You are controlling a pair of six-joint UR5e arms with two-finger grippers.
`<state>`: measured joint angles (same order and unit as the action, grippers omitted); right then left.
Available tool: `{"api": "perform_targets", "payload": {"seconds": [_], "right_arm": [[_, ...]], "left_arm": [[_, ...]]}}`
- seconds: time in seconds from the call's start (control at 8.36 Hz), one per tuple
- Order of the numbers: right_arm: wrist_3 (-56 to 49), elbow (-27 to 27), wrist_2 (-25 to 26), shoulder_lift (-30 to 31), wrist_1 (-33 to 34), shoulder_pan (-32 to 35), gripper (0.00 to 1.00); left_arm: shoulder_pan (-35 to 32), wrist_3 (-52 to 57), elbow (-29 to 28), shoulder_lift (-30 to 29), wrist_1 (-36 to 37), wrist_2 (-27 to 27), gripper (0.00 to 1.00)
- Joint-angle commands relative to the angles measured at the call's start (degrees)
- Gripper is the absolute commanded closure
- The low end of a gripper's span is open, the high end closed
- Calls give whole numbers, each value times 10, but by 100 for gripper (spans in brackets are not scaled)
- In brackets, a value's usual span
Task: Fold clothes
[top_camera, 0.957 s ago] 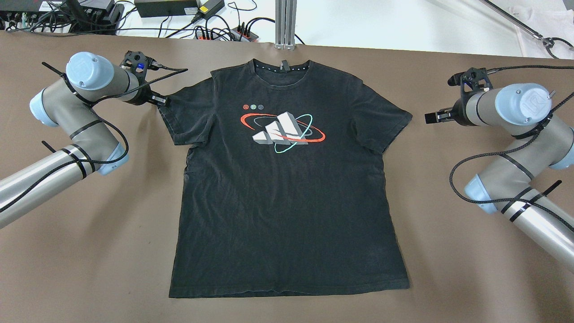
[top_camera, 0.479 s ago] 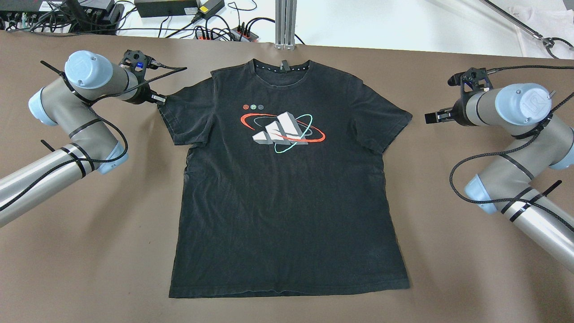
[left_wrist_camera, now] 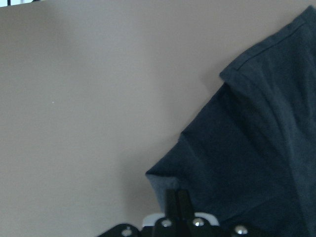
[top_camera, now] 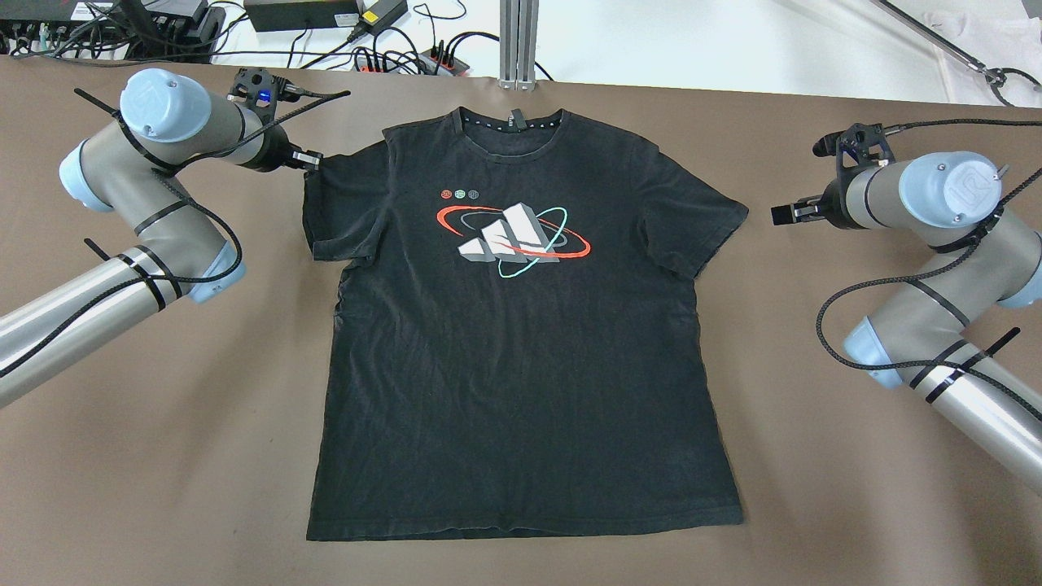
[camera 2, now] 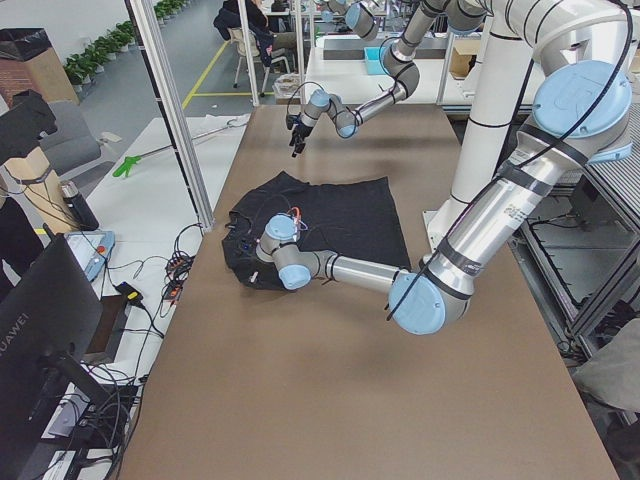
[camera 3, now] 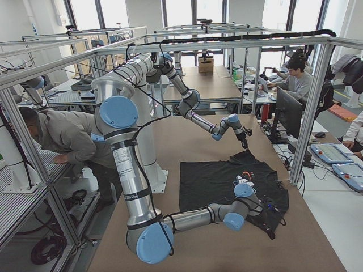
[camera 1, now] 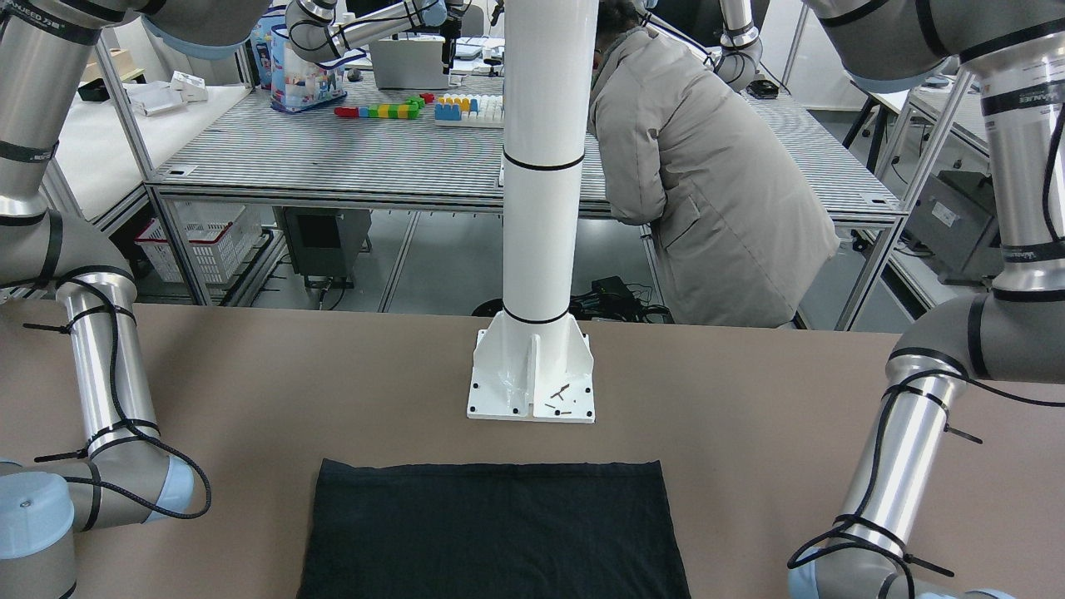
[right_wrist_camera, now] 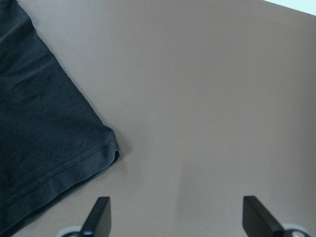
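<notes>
The clothes are a black T-shirt with a red, white and teal print, lying flat and face up on the brown table, collar at the far edge. My left gripper is shut on the tip of the shirt's left sleeve; in the left wrist view the fingers press together on the sleeve corner. My right gripper stands open just off the right sleeve. In the right wrist view its fingers are spread wide, with the sleeve hem ahead of them and apart.
A white pillar stands bolted to the table behind the shirt's hem. A person in a grey coat bends over behind the table. Cables and power strips and an aluminium post line the far edge.
My left gripper has moved toward the far edge and inward, carrying the sleeve tip with it, so the left sleeve now sits narrower. The right arm has not moved.
</notes>
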<state>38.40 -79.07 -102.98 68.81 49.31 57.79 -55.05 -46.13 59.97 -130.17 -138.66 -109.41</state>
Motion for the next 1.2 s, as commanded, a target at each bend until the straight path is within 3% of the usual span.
{"api": "perform_targets", "payload": {"seconds": [0.0, 0.36, 0.84, 0.96, 1.08], "right_arm": [[0, 0, 0, 0, 0, 0, 6], [0, 1, 0, 0, 0, 0, 6], [0, 1, 1, -1, 0, -1, 6], [0, 1, 1, -2, 1, -2, 6], [0, 4, 1, -5, 1, -4, 6]], "left_arm": [[22, -107, 9, -88, 83, 9, 100], [93, -149, -9, -117, 98, 110, 100], [126, -182, -55, -152, 95, 162, 100], [125, -196, -54, -156, 95, 162, 22], [124, -233, -51, -172, 95, 163, 0]]}}
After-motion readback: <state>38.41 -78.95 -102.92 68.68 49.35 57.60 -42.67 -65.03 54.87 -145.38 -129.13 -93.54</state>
